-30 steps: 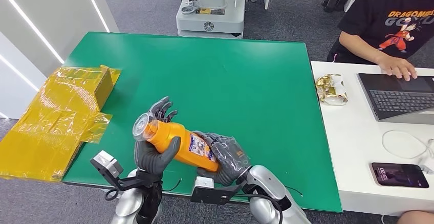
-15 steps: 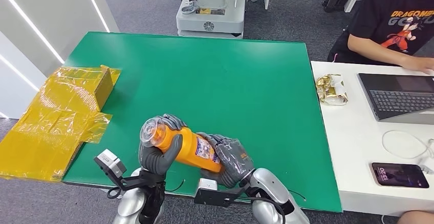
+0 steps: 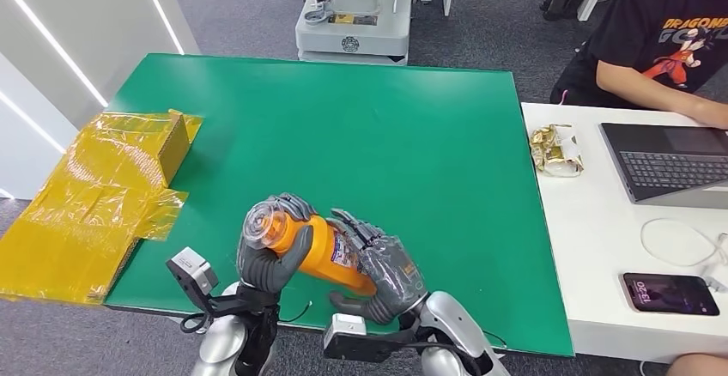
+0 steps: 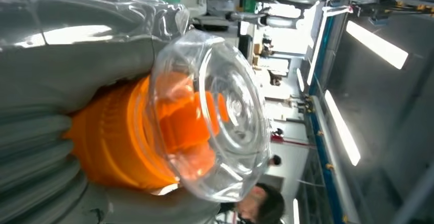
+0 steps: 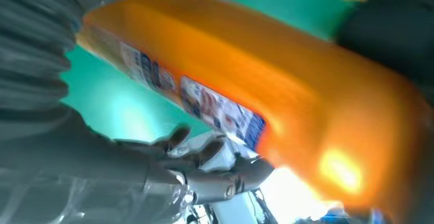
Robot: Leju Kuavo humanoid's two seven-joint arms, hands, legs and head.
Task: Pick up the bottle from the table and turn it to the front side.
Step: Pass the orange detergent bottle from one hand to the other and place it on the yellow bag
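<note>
Covering most of the head view, a green-topped counter [image 3: 386,136] is seen on a grey carpeted floor [image 3: 249,7], with a white wall lit by slanted light strips at the left. A crumpled yellow plastic-wrapped cardboard box [image 3: 94,196] is draped over the counter's left edge. To the right, a white desk [image 3: 601,307] carries an open grey laptop [image 3: 670,163], a dark phone [image 3: 670,294] showing "13:20", and a gold-wrapped snack packet [image 3: 556,150]; a person in a black printed T-shirt [image 3: 661,37] is seated there. The orange plastic bottle with a clear domed cap [image 3: 313,243] is held tilted above the counter's near edge. Its cap end is gripped by the left hand [image 3: 270,251], fingers curled around it; its base is being released by the right hand [image 3: 382,264]. Its white and blue label cannot be read.
</note>
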